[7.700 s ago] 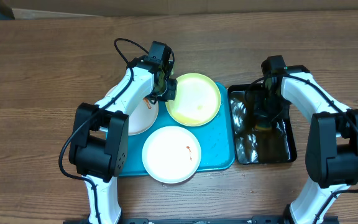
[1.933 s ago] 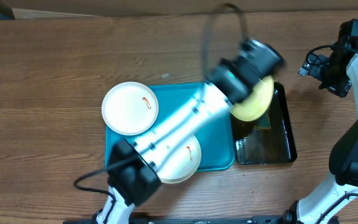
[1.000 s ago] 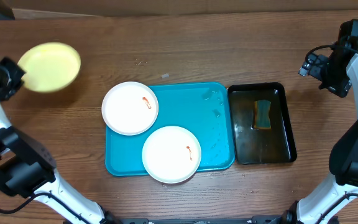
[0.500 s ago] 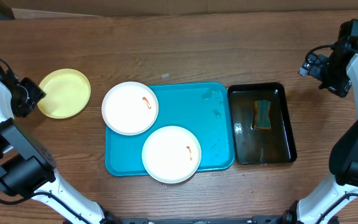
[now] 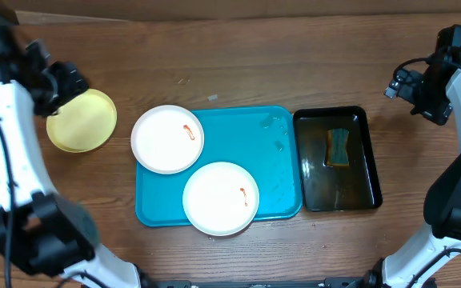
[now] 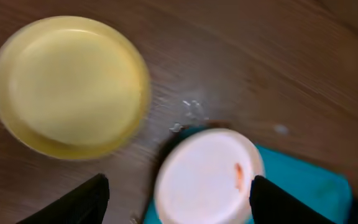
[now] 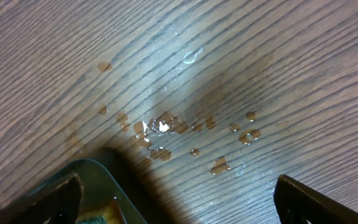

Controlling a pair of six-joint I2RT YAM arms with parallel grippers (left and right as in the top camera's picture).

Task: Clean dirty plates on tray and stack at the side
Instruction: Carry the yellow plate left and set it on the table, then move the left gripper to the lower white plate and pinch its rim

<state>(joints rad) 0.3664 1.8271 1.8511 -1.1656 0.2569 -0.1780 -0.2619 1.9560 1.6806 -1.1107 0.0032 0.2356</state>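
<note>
The pale yellow-green plate (image 5: 82,122) (image 6: 70,84) lies flat on the bare table, left of the turquoise tray (image 5: 277,160) (image 6: 303,186). My left gripper (image 5: 70,82) (image 6: 176,211) hovers over the plate's far edge, open and holding nothing. One white plate (image 5: 167,138) (image 6: 207,174) with a red smear overlaps the tray's left rim. A second white plate (image 5: 221,198), also smeared, sits at the tray's front edge. My right gripper (image 5: 400,83) (image 7: 179,205) is open and raised above wet table at the far right, beyond the tub's corner.
A black tub (image 5: 357,190) (image 7: 98,186) of dark water stands right of the tray, with a sponge (image 5: 339,146) lying in it. Water drops (image 7: 166,124) spot the wood near the tub and near the yellow plate. A cardboard box edge runs along the back.
My left gripper set the yellow-green plate down on the table at the left, opened, and rose away toward the back. The right arm has opened its gripper and risen away from the tub.
</note>
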